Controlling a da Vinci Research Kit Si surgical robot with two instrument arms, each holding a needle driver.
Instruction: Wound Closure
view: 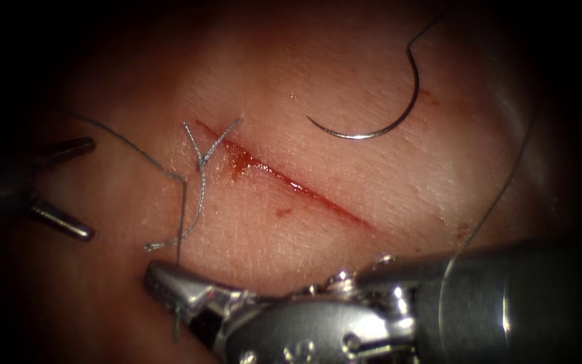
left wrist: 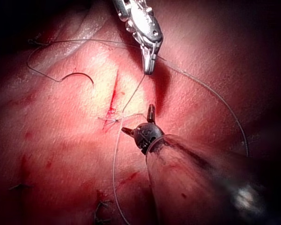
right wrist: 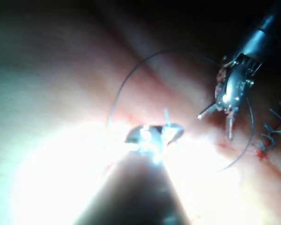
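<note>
Right tool (view: 159, 275), lower centre of the endoscope frame, shaft entering from the lower right: jaws pressed together on the thread (view: 182, 222), which rises straight up from the tip. Same tool in the left wrist view (left wrist: 149, 69), jaws closed, thread running from its tip down toward the cut.

Left tool (view: 75, 189), at the left edge of the endoscope frame: jaws spread wide, one prong above, one below, nothing between them. Left wrist view (left wrist: 139, 123) confirms the open jaws, tips just beside the knot and empty. Also seen in the right wrist view (right wrist: 220, 117), jaws apart.

Thread: from the right tool it climbs, bends at the left of the cut and trails off toward the upper left; another strand sweeps down the right side of the frame from the needle's tail.

Knot (view: 201, 162) sits at the upper left end of the cut (view: 291, 183), with frayed pale tails spreading up and one hanging down to the lower left.

Needle (view: 385, 128): lying free on the tissue (view: 372, 195), upper right of the frame, right of the cut, whole curve exposed, not in the tissue, held by neither tool.

Red fluid (view: 240, 162) along the cut, heaviest near the knot.
</note>
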